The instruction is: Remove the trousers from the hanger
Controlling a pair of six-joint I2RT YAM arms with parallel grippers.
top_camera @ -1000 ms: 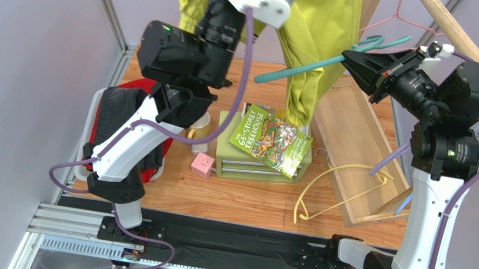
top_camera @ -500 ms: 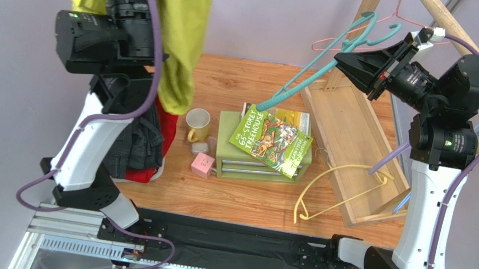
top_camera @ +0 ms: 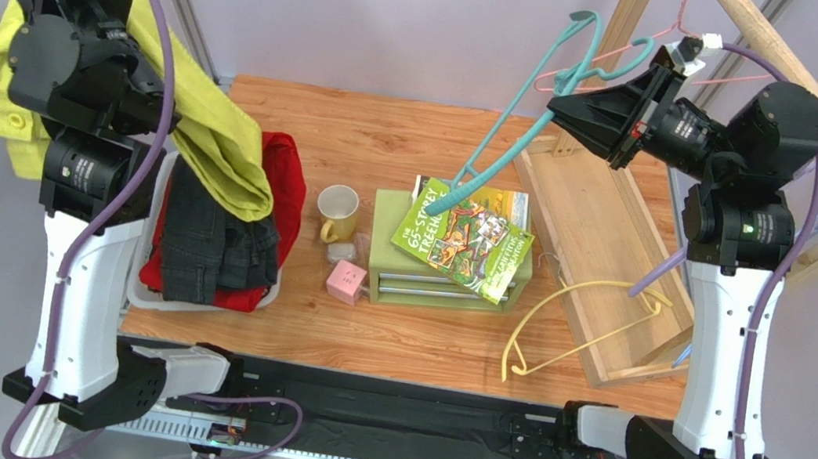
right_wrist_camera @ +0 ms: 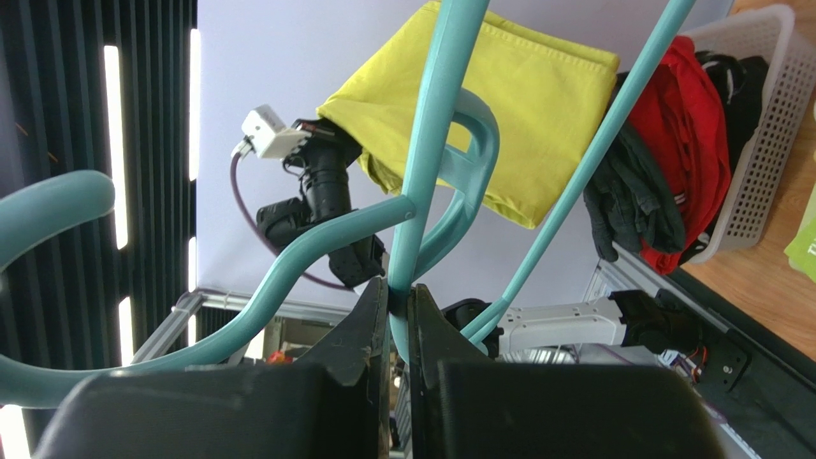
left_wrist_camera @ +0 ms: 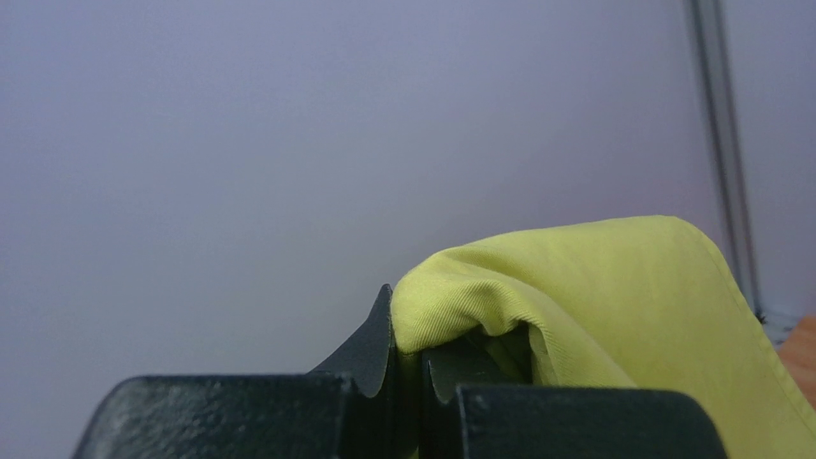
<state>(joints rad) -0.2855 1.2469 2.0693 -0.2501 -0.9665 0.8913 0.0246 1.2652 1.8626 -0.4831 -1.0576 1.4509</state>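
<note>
Top external view: left gripper [top_camera: 36, 15] raised high at far left, mostly hidden behind its own wrist and the yellow-green trousers [top_camera: 217, 145] clamped in it; cloth draped down toward a white basket [top_camera: 147, 292] heaped with red [top_camera: 281, 171] and dark garments [top_camera: 204, 244]. Left wrist view: jaws pinched tight on a yellow-green fold [left_wrist_camera: 575, 287], blank wall behind, rest of cloth cut off at frame edge. Right gripper [top_camera: 554, 109] at far right closed on a teal hanger [top_camera: 509, 136], bare of cloth, lower tip over a book [top_camera: 466, 237] on a green box [top_camera: 383, 280]. Right wrist view: fingers [right_wrist_camera: 369, 320] squeezing the hanger's stem [right_wrist_camera: 436, 124], hook partly out of frame. Pink hanger [top_camera: 607, 66] behind, hard to trace. Yellow hanger [top_camera: 568, 322] against a tilted wooden tray [top_camera: 591, 236]. Mug [top_camera: 337, 214] and pink cube [top_camera: 345, 282] just left of the box
</note>
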